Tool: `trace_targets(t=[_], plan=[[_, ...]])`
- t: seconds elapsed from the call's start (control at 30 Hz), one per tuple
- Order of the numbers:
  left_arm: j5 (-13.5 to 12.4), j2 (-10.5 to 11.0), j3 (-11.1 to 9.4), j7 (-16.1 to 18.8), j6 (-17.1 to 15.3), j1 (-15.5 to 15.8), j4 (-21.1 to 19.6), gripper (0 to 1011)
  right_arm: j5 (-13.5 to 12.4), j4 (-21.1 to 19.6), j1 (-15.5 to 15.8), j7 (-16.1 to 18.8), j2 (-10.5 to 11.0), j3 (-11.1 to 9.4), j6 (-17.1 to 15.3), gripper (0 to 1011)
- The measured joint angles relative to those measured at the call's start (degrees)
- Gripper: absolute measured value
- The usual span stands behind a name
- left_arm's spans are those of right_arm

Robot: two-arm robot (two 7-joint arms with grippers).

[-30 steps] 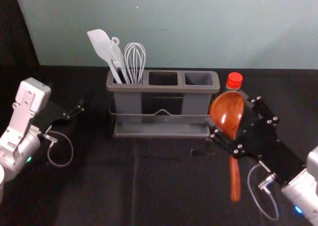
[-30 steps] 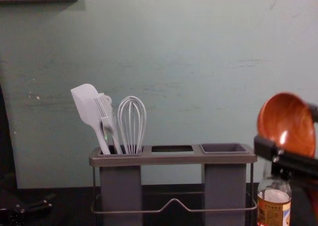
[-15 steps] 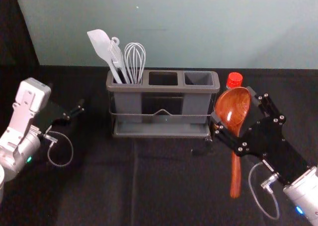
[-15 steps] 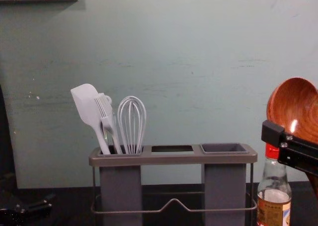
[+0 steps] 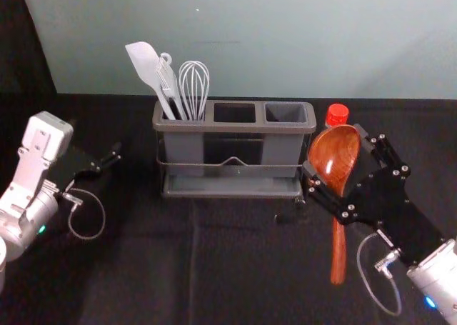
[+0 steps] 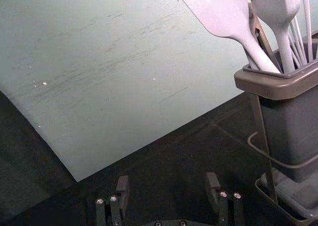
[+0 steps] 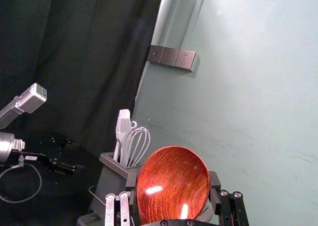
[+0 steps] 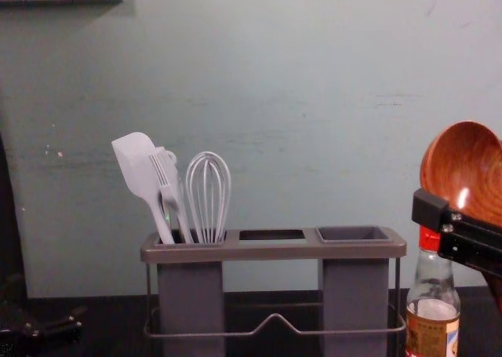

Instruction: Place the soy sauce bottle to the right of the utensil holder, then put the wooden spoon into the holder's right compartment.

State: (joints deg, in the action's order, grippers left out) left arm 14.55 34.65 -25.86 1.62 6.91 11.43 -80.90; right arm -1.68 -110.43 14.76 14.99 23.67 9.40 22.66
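Head view: the right gripper [image 5: 333, 151] is pinching the wooden spoon [image 5: 338, 253] near the soy sauce bottle [image 5: 337, 115]. Chest view: the spoon is hanging higher than before, maybe getting ready for the right hole [image 8: 353, 234]. Left wrist view: the left gripper [image 6: 167, 180] is resting, spread wide.

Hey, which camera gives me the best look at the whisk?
The chest view: the whisk appears largest there, side-on, with its whole wire head unblocked. The head view shows it smaller, from higher up. The right wrist view shows it slanted beside the brush. The left wrist view catches some wires near the edge.
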Motion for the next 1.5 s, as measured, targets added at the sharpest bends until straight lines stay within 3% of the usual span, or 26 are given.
trace_targets(t=[0.17, 0.4, 0.7, 0.8, 1.0, 1.03, 1.27, 1.5], plan=[[0.0, 0.0, 0.0, 0.0, 0.0, 0.0, 0.0, 1005, 0.03, 0.16, -0.11, 0.01, -0.48, -0.27, 0.05, 854], [0.0, 0.0, 0.0, 0.0, 0.0, 0.0, 0.0, 1005, 0.07, 1.09, -3.3, 0.9, -1.37, -1.11, -0.89, 854], [0.0, 0.0, 0.0, 0.0, 0.0, 0.0, 0.0, 1005, -0.45, 4.46, -12.22, 4.96, -0.71, 0.14, -4.12, 854], [0.0, 0.0, 0.0, 0.0, 0.0, 0.0, 0.0, 1005, -0.7, 6.83, -17.04, 6.87, -0.33, 1.67, -4.82, 854], [0.0, 0.0, 0.0, 0.0, 0.0, 0.0, 0.0, 1005, -0.55, 11.04, -23.72, 8.5, -0.36, 4.12, -4.76, 854], [0.0, 0.0, 0.0, 0.0, 0.0, 0.0, 0.0, 1005, -0.55, 11.04, -23.72, 8.5, -0.36, 4.12, -4.76, 854], [0.0, 0.0, 0.0, 0.0, 0.0, 0.0, 0.0, 1005, 1.78, 16.25, -30.65, 8.52, -1.2, 6.67, -1.82, 854], [0.0, 0.0, 0.0, 0.0, 0.0, 0.0, 0.0, 1005, 3.28, 20.59, -35.24, 8.17, -2.01, 8.29, 1.5, 854]])
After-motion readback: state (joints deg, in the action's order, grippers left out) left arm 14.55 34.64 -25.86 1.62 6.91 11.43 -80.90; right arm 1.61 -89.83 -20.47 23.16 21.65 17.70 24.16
